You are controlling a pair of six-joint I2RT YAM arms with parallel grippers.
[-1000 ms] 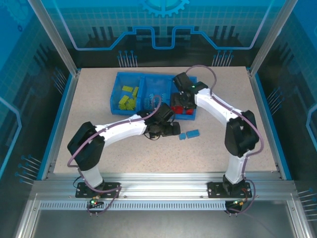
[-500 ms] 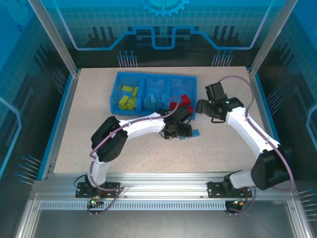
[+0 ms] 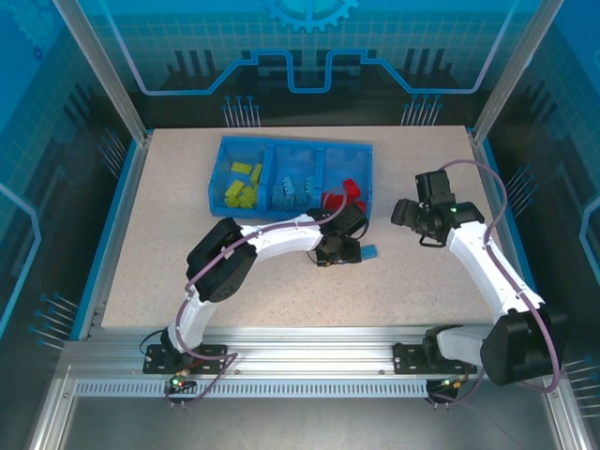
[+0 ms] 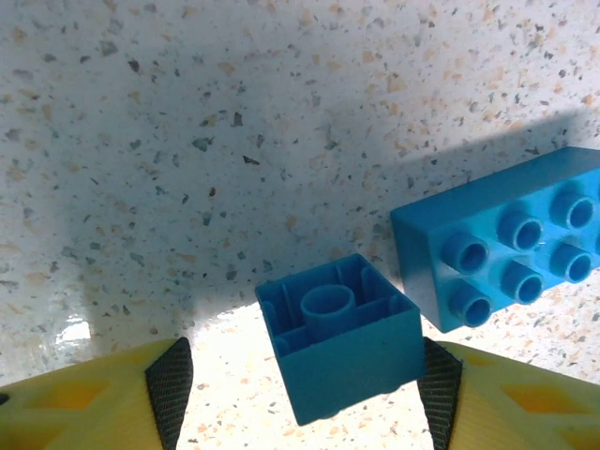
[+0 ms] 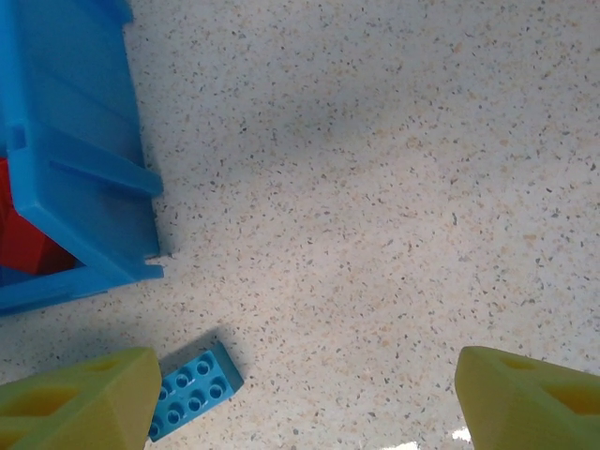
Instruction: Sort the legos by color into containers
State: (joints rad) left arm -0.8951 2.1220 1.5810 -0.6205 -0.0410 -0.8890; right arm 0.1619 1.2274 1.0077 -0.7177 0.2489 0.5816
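The speckled table carries the blue tray at about eleven o'clock from its middle. The tray has three compartments side by side: yellow-green bricks in the left one, light-blue bricks in the middle and red bricks in the right.

The left arm stretches from its base across to the table's middle. The left gripper sits low over the surface at six o'clock from the red compartment. The right arm bends in from the right side, with the right gripper at four o'clock from the tray's right end and apart from it.

In the left wrist view the left gripper is spread around a small light-blue brick that lies hollow side up on the table. The right pad is at the brick's edge and the left pad stands clear of it. A longer light-blue brick, studs up, lies just beside it at two o'clock.

In the right wrist view the right gripper is spread wide with bare table between its fingers. The longer light-blue brick lies beside its left finger, at six o'clock from the tray's corner.
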